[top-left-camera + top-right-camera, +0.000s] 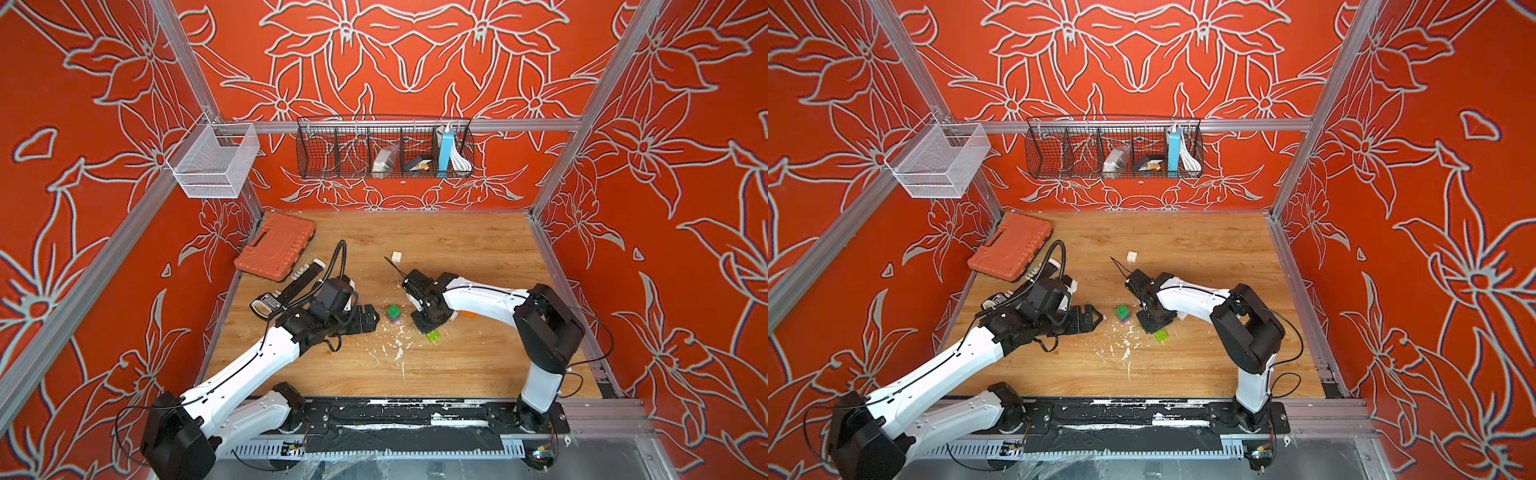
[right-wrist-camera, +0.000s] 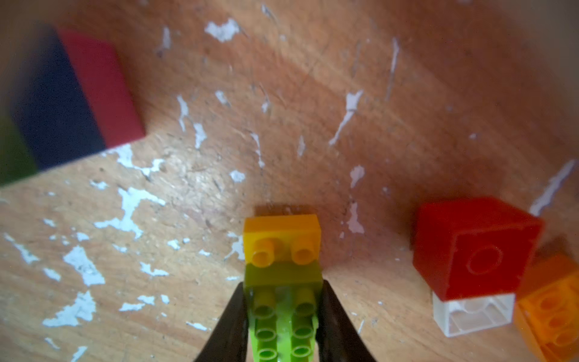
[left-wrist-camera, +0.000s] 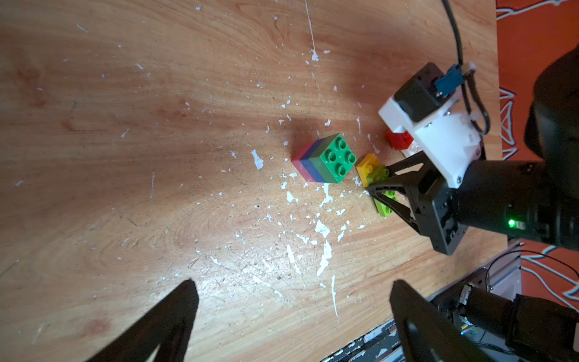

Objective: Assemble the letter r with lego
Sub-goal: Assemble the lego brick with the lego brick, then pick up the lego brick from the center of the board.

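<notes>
The right gripper (image 2: pixel 283 286) pinches a lime brick (image 2: pixel 283 326) between its jaws, low over the middle of the bench (image 1: pixel 457 374). What looks like a yellow plate (image 2: pixel 282 232) is clipped to the brick's end, and a red brick (image 2: pixel 476 247), a clear brick (image 2: pixel 473 313) and an orange brick (image 2: pixel 551 307) touch one another just beside it. The left gripper (image 3: pixel 293 283) hangs with jaws spread wide and empty near a green-blue-pink stack (image 3: pixel 326 160) standing between the two grippers, while a cream brick (image 1: pixel 396 256) lies alone toward the far edge.
</notes>
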